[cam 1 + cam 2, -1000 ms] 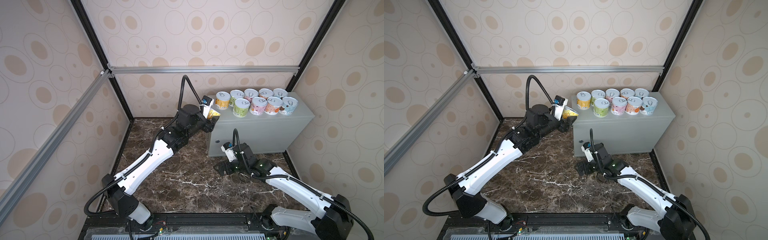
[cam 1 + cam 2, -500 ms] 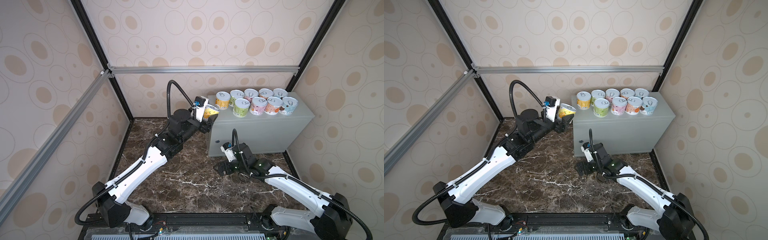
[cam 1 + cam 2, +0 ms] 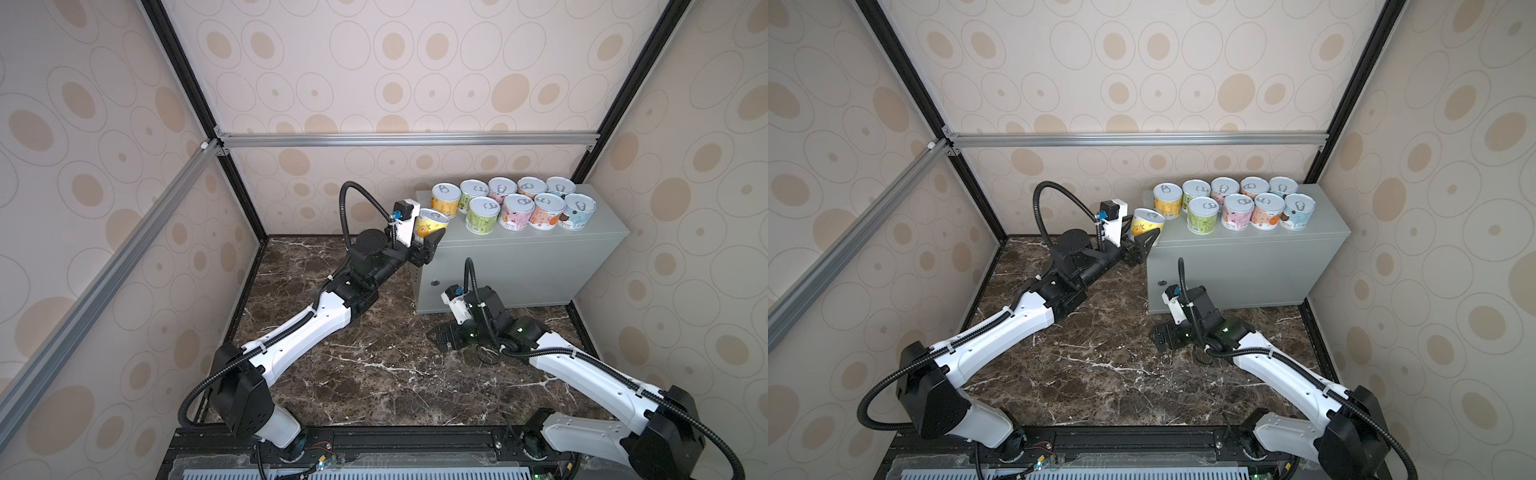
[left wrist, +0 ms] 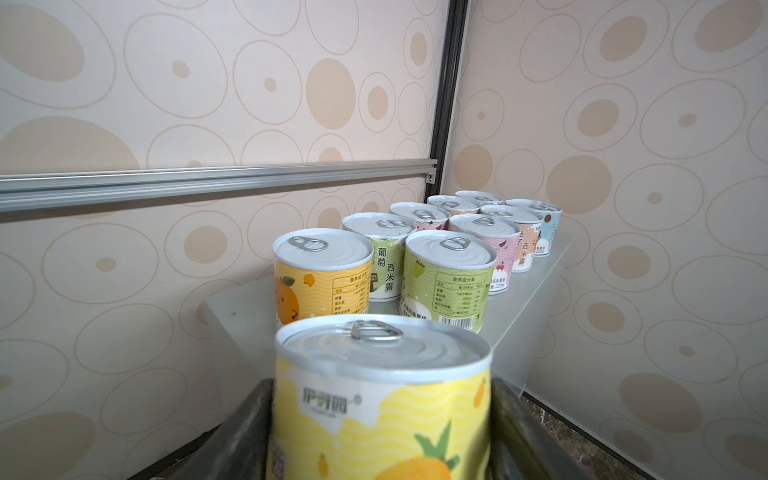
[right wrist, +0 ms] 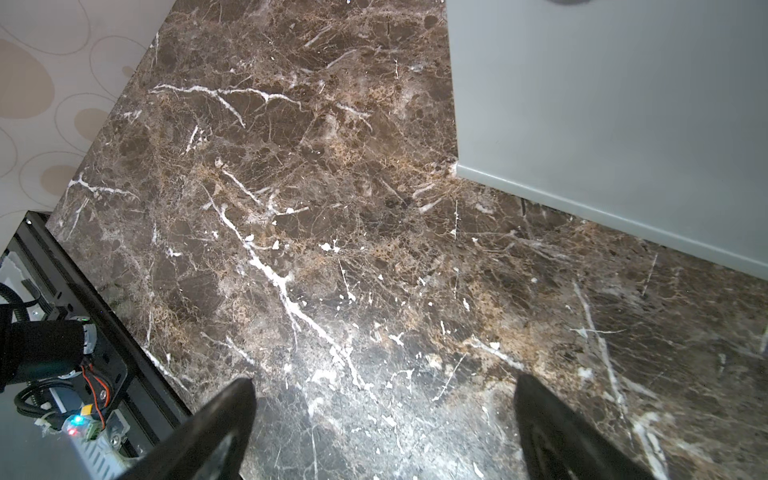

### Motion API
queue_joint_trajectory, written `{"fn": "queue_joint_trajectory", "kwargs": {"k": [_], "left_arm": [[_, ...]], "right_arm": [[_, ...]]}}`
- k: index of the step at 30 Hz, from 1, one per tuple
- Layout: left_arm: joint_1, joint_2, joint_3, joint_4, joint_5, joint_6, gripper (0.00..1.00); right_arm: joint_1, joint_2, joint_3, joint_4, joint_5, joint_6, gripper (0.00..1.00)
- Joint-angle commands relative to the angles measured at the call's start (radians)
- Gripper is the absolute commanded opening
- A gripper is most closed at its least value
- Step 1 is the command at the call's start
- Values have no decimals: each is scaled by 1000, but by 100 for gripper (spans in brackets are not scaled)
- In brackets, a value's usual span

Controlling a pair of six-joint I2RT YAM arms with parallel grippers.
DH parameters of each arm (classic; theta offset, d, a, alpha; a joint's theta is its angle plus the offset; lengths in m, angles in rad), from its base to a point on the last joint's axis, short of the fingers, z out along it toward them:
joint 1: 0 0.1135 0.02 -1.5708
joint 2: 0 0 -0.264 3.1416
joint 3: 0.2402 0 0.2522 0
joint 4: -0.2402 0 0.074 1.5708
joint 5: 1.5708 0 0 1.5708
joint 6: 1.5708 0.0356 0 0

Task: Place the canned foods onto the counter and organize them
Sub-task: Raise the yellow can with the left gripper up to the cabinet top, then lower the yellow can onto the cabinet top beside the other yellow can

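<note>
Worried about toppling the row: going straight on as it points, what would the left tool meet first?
Probably the orange-yellow can or the green can beside it, struck by the yellow can held in the left tool; depth is unclear.

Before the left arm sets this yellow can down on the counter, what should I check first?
1. Grip: left tool closed on the yellow can, fingers on both sides: ok.
2. Can level: looks tilted in both top views: not ok.
3. Landing spot: bare counter top beside the front green can: ok.
4. Can bottom clear of the counter edge: hidden: cannot tell.
5. Right tool open, empty, low over the marble floor, out of the way: ok.
</note>
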Motion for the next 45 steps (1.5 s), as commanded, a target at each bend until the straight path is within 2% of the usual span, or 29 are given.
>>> {"fn": "queue_joint_trajectory", "kwargs": {"k": [1,8,21,33,45], "left_arm": [[10,6,14,186,29,-14,59],[9,61,18,226,25,-6,61],[10,193,122,196,27,6,68],[11,262,179,164,24,17,79],[12,297,224,142,24,18,79]], "right_arm": [[-4,1,-15,6,11,-10,99],[-4,12,-14,10,6,-12,99],[-5,26,-17,20,-4,-12,99],[-6,15,-30,24,3,-14,99],[-8,13,-33,23,5,-15,99]]}}
